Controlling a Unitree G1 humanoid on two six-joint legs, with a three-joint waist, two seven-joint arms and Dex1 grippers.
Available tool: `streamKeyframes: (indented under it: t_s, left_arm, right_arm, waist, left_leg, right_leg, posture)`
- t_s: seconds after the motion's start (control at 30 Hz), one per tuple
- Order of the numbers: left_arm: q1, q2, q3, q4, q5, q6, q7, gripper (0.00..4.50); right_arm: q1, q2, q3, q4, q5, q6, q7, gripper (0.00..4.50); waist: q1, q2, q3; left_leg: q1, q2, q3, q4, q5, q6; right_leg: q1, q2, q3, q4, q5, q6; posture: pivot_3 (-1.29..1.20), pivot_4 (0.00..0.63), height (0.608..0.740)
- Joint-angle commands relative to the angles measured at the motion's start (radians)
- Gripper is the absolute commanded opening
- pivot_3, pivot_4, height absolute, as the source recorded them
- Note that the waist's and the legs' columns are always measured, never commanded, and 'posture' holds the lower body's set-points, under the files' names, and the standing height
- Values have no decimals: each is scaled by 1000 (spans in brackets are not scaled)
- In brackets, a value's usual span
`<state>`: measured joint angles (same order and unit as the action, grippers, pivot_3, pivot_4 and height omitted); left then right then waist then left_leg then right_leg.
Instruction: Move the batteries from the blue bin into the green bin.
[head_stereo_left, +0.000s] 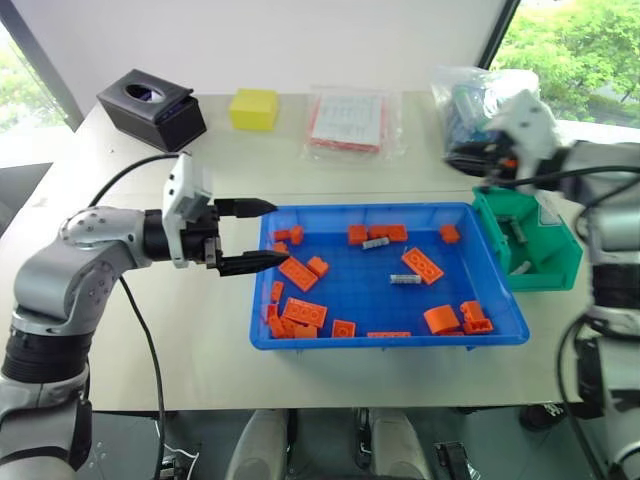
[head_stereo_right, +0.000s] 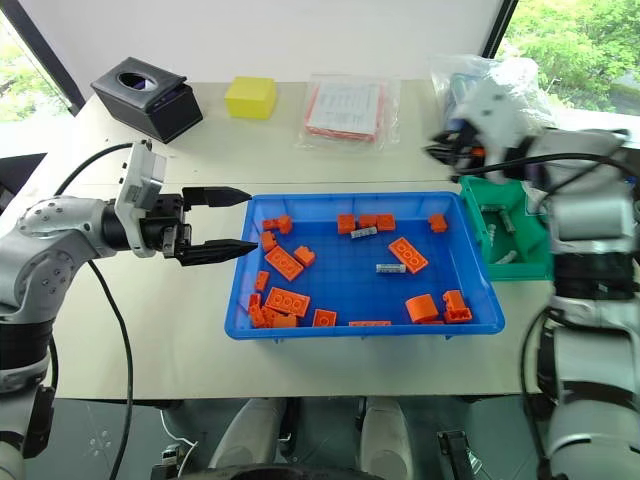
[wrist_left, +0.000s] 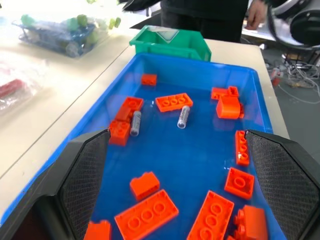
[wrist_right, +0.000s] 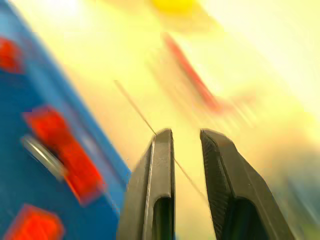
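Two batteries (head_stereo_left: 404, 280), two bins (head_stereo_left: 500, 290)

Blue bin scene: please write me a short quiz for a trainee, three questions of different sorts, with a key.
1. True or false: the left pincer stands open and empty.
2. How many batteries can be seen lying in the blue bin?
3. On which side of the blue bin does the green bin stand? A: the robot's left. B: the robot's right. C: inside it.

Key: 1 true; 2 two; 3 B.
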<state>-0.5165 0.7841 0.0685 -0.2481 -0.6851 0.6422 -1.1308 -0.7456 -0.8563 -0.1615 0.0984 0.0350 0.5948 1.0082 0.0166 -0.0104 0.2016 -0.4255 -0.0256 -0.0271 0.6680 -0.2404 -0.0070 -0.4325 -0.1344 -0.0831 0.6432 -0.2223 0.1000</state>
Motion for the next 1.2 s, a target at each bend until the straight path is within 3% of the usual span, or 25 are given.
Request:
streamKeyframes:
  t_s: [0.03,0.17,0.27,0.33,0.67,0.93,1.2]
  left_arm:
    - [-42,-5,-7,30,8,-24,-22,4500]
    - [-87,-23,-29,75,27,-40,-42,4500]
    - [-103,-31,-38,90,34,-48,-48,4500]
    - [-103,-30,-38,88,35,-51,-52,4500]
    - [-13,32,21,-9,13,-26,-43,4500]
    - [44,52,65,-78,-13,0,2,4500]
    - [60,61,83,-98,-24,8,23,4500]
  right_arm:
    - [71,-39,-80,-187,99,112,11,884]
    - [87,-12,10,-299,162,148,24,884]
    - [89,11,133,-273,117,0,37,1736]
    - [84,28,235,-205,58,-162,66,2644]
    - [-98,166,470,214,-46,-553,221,2644]
    - [-224,266,522,568,-122,-730,263,2644]
    - [-309,327,537,788,-175,-771,281,2644]
  waist:
    - [-7,0,0]
    - [-35,0,0]
    - [-36,0,0]
    - [-32,0,0]
    - [-34,-1,1]
    - [-28,-1,1]
    - [-35,-1,1]
  left_leg:
    - [0,0,0,0,0,0]
    - [3,3,1,0,0,0]
    - [5,4,0,0,0,0]
    - [5,3,1,0,0,0]
    - [3,2,0,0,0,0]
    - [3,2,-1,0,0,0]
    - [3,2,-1,0,0,0]
  right_leg:
    - [0,0,0,0,0,0]
    - [0,1,1,2,-1,-1]
    - [0,2,1,3,-1,-1]
    - [0,2,1,3,-1,-1]
    - [0,2,1,2,-1,-1]
    - [0,2,1,3,-1,-1]
    - [0,2,1,3,-1,-1]
  posture:
    - [0,150,692]
    - [0,150,692]
    - [0,150,692]
    - [0,150,692]
    - [0,150,692]
    - [0,150,692]
    - [0,150,692]
